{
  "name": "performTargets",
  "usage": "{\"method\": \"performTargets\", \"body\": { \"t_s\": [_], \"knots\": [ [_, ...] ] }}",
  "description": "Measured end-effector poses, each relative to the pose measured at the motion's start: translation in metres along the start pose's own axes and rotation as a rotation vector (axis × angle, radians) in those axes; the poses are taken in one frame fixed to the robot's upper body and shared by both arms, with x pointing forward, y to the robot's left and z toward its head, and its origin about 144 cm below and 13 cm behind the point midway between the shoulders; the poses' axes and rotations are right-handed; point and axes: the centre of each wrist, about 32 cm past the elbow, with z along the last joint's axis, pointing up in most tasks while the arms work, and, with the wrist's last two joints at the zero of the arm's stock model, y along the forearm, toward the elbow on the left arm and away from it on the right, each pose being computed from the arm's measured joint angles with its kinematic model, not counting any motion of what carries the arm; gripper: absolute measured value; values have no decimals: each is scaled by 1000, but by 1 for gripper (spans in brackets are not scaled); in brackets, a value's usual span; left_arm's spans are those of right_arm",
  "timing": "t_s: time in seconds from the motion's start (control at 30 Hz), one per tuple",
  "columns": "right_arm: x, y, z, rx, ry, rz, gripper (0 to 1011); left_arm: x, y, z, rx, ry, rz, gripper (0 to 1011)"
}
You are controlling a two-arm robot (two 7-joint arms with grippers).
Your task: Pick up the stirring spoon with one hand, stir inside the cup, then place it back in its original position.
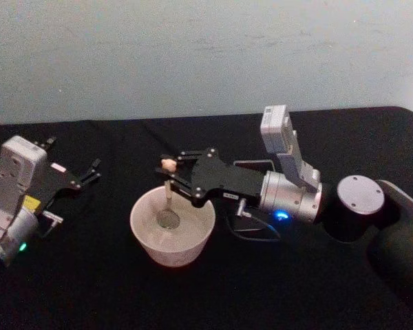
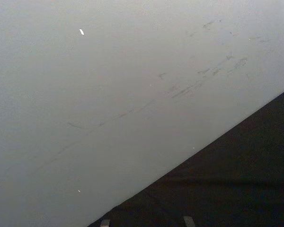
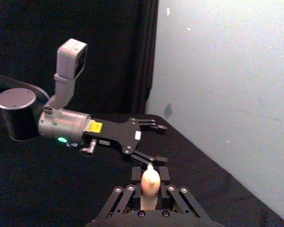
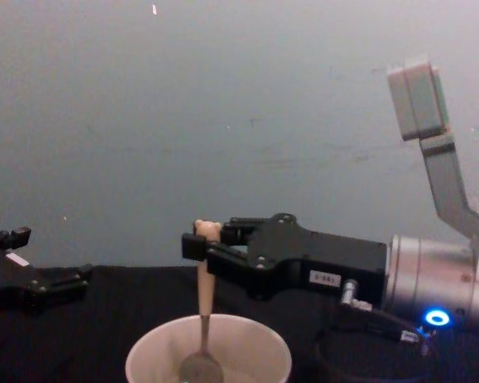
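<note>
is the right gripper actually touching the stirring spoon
Touching. Chest view: the right gripper has its jaws shut on the stirring spoon just under its top, bowl hanging inside the cup. The left gripper idles, open.

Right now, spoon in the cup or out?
In. The stirring spoon hangs upright from the right gripper, its bowl down inside the cup.

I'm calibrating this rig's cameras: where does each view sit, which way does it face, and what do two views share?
Head view: high, looking down on the table; right claw grips the stirring spoon upright in the cup, left claw open at left.
Chest view: low, looking across at the wall; both claws show.
Left wrist view: faces wall and table.
Right wrist view: looks past its own claw at the left claw.
Shared: head and chest show the spoon's bowl inside the cup.
</note>
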Motion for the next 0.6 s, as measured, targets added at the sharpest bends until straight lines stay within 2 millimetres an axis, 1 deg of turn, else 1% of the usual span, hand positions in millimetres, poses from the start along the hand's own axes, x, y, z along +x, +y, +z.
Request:
{"method": "performTargets", "body": {
  "t_s": [0.23, 0.6],
  "knots": [
    [1, -10, 1, -5, -3, -24, 213, 0, 0, 0, 0, 0, 0, 1001],
    [-7, -27, 0, -24, 8, -47, 214, 0, 0, 0, 0, 0, 0, 1001]
  ]
}}
